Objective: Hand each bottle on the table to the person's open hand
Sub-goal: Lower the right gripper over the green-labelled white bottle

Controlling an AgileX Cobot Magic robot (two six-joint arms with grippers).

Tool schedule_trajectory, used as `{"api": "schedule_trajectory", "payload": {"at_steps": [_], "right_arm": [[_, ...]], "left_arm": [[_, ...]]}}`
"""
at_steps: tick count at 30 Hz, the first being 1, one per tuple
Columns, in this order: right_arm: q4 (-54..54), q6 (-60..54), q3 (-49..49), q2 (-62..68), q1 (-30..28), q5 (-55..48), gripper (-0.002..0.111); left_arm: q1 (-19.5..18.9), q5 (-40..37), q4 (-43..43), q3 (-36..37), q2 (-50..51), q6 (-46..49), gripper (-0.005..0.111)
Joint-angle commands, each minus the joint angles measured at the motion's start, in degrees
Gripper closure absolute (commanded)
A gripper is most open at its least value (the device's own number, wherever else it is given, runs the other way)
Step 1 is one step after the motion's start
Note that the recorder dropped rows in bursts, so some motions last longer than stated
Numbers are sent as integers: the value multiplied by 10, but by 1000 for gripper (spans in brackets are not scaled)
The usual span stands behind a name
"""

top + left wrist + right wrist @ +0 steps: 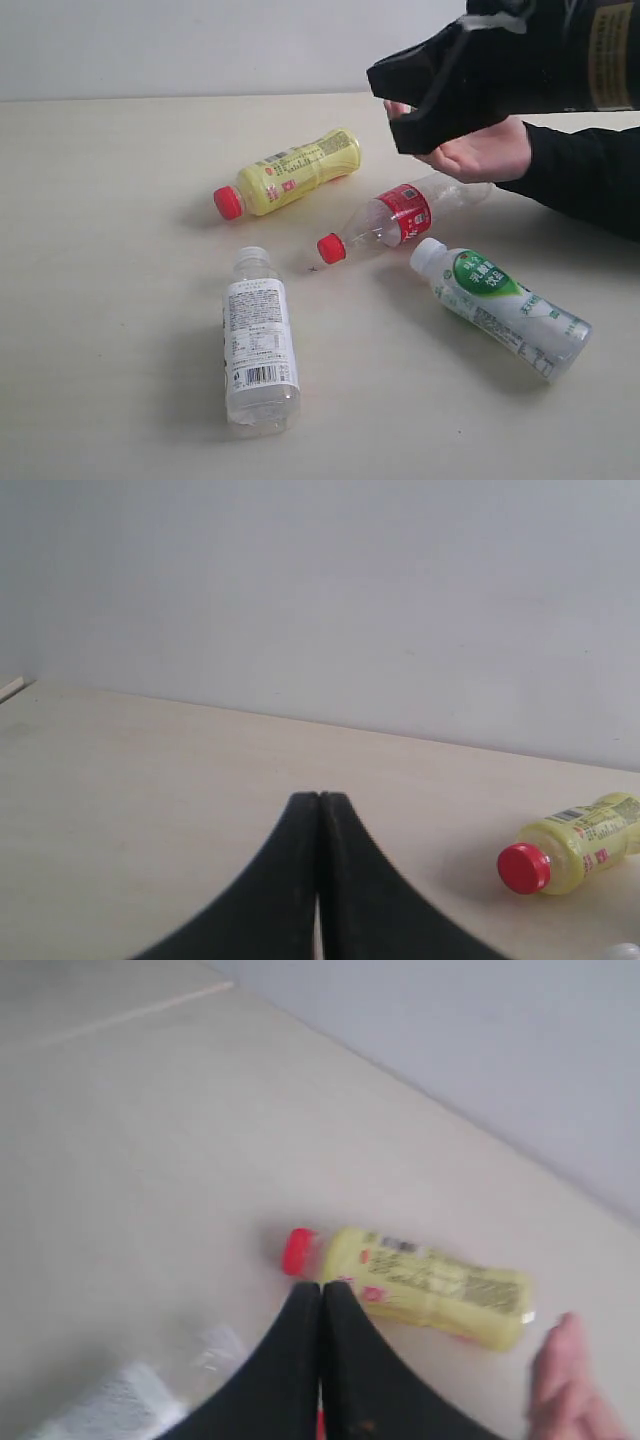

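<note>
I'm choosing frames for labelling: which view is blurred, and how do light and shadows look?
Right wrist view: blurred throughout, the label on the yellow bottle smeared, the person's fingers soft. Left wrist view: sharp, that bottle's red cap crisp. Exterior view: sharp, even light, only faint soft shadows on the table, no strong glare.

We see our right gripper (320, 1290) empty, its two black fingers (285, 1370) pressed together. Just past their tips the yellow bottle (440, 1290) lies on its side on the pale worktop (150, 1160). Its red cap (297, 1252) points away from the person's hand (572, 1385), whose fingertips show near the bottle's base; a blurred clear bottle (120, 1400) with a white label lies beside the fingers, and a grey wall (480, 1040) borders the worktop.
</note>
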State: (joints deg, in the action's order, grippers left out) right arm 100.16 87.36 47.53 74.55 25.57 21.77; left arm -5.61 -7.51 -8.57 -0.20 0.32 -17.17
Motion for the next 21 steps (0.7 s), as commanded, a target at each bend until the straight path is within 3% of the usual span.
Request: {"api": "schedule_trajectory", "payload": {"at_steps": [1, 5, 8, 15, 18, 21], "right_arm": [[-2, -175, 1, 0, 70, -223, 108], [-2, -269, 1, 13, 137, -492, 108], [-75, -322, 16, 41, 164, -695, 108], [-536, -706, 136, 125, 146, -885, 108], [-733, -832, 178, 142, 144, -917, 108], [-861, -925, 186, 144, 144, -917, 108]], "left_arm": [[0, -1, -2, 2, -3, 0, 107], [0, -1, -2, 2, -3, 0, 107], [0, -1, -2, 2, -3, 0, 107], [0, -1, -2, 2, -3, 0, 107], [0, -1, -2, 2, -3, 0, 107], [0, -1, -2, 2, -3, 0, 107]]}}
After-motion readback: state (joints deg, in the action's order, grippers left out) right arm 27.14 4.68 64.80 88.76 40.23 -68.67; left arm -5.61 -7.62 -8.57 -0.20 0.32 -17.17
